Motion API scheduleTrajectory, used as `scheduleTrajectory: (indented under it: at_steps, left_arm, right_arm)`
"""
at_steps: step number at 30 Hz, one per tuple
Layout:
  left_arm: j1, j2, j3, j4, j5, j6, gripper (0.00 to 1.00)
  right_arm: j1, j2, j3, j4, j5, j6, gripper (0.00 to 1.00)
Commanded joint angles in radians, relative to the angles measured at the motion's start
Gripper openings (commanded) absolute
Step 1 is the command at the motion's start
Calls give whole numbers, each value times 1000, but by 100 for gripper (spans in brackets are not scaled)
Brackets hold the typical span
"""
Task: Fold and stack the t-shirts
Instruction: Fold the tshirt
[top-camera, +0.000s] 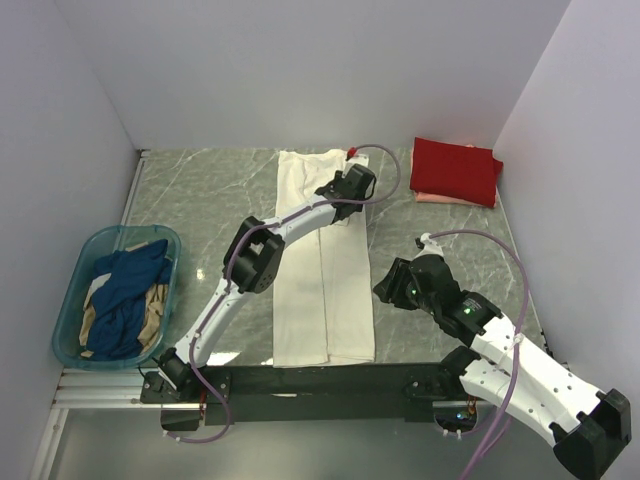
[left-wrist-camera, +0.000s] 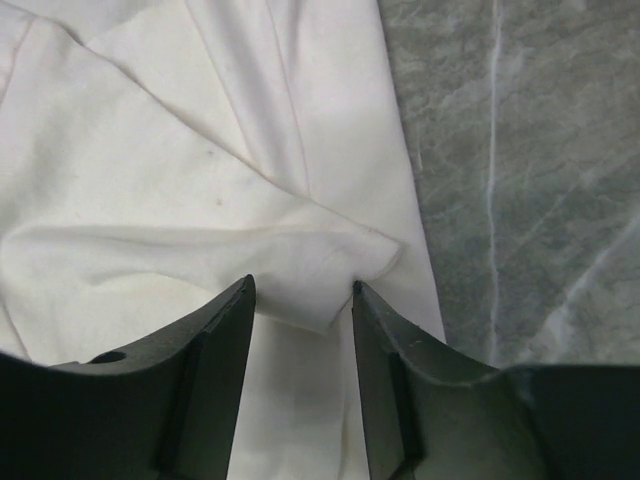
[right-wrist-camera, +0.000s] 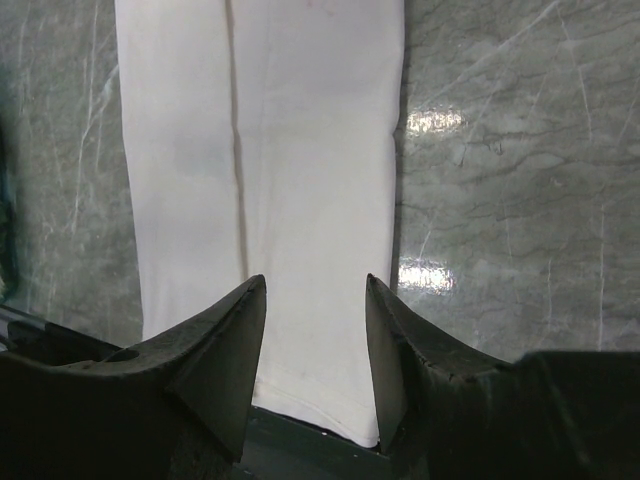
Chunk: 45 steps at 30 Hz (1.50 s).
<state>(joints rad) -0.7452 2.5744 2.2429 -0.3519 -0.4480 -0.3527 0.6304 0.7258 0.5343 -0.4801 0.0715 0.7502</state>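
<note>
Left arm (top-camera: 255, 255) stretched long across the table (top-camera: 210, 190), the left gripper (left-wrist-camera: 303, 285) hangs low over the cream-white t-shirt (top-camera: 322, 290), its jaws apart with a folded sleeve corner lying in the gap. The right arm (top-camera: 480, 330) is bent back, its right gripper (right-wrist-camera: 315, 280) parted and empty beside the shirt's right edge. Only the overhead view takes in the red t-shirt (top-camera: 455, 168) folded on a pale pink one (top-camera: 438, 198) just right of the left gripper, and the teal basket (top-camera: 75, 270) of dark blue (top-camera: 125, 295) and tan (top-camera: 155, 312) shirts well to its left; below the grippers the cream shirt lies as a long narrow strip, sides folded in.
</note>
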Motion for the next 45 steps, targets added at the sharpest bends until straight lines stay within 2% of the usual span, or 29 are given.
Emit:
scheduleTrajectory:
  at_steps: [1,3,6,12,13,16,23,29,37,45]
  left_arm:
    - [3,1,35,71,-63,40,48]
    - [3,-10,15,100,-73,47,46]
    - [3,-19,4,123,-93,58,36]
    - [6,-34,-2,139,-116,70,9]
    - [9,-39,-5,139,-124,70,0]
    - [21,-71,-28,131,-145,55,0]
    - [121,-346,-303,175,-169,-57,0]
    - [227,-488,-471,157,-152,-130,0]
    - [351,-545,-594,139,-93,-201,0]
    - [368,-525,-644,61,-112,-308,0]
  right_arm:
    - [-3,-14,-10,15,17,-6,52]
    - [-5,-11,-13,21,14,-8,52]
    - [-5,-3,-14,28,14,-8,52]
    - [-5,0,-13,31,13,-8,52]
    - [-5,1,-10,32,11,-8,52]
    - [-3,9,-7,34,11,-9,52]
    - [-3,66,-4,78,-10,-11,52]
    - [-5,106,7,109,-15,-18,52]
    - [-3,182,29,136,-21,-38,52]
    - [-5,233,38,158,-26,-46,52]
